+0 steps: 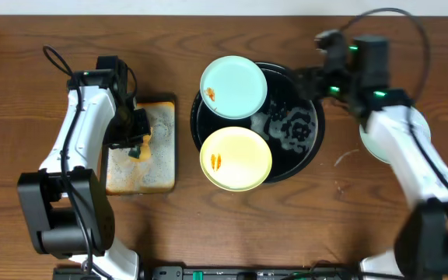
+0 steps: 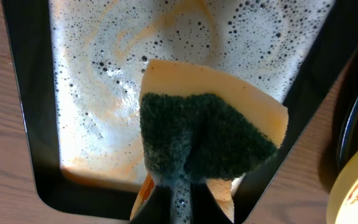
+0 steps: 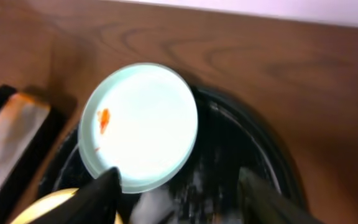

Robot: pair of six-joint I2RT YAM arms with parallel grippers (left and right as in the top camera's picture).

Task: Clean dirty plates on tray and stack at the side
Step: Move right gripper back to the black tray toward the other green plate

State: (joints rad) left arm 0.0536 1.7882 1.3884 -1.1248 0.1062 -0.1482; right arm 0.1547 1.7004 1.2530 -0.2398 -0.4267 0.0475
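The wrist view showed your left hand [image 2: 179, 202] pinching the green-and-yellow sponge [image 2: 210, 140]; your right hand [image 3: 179, 186] gaped empty behind a pale blue-green round plastic plate [image 3: 138, 124].

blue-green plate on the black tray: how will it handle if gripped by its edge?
Probably light and stiff: a thin, shallow plate. Likely slippery: suds lie on the tray beside it. It overhangs the tray's rim, so it may rock.

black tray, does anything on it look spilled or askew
Yes. The blue-green plate overhangs the rim of the black tray at the overhead view's upper left, and it carries an orange smear. White suds are puddled on the tray's bare right side.
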